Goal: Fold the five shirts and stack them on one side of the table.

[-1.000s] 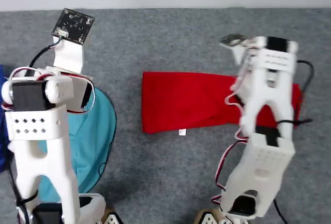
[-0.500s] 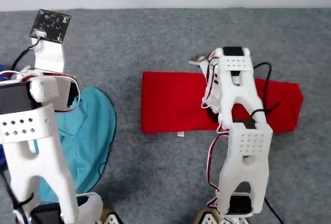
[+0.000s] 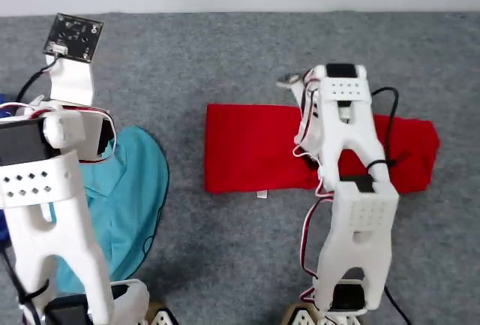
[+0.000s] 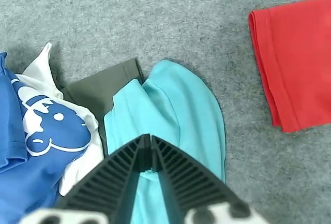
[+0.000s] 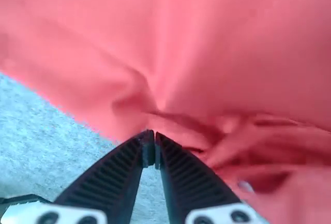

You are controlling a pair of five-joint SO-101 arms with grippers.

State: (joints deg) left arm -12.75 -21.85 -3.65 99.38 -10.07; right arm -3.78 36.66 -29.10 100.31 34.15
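Jaws of the right gripper (image 5: 150, 144) press on the red shirt (image 3: 251, 148) lying mid counter (image 3: 225, 55): I'd grip an edge, lift gently, carry straight across, match edges; left gripper (image 4: 150, 144) jaws closed, empty, above the teal shirt (image 4: 176, 110)

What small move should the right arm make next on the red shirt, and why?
Probably raise the right gripper a little. Its jaws are shut at the edge of the red shirt, wrinkles gathered at the tips, so it seems to only press on the cloth. The shirt lies as a long flat strip; lifting frees that edge for folding.
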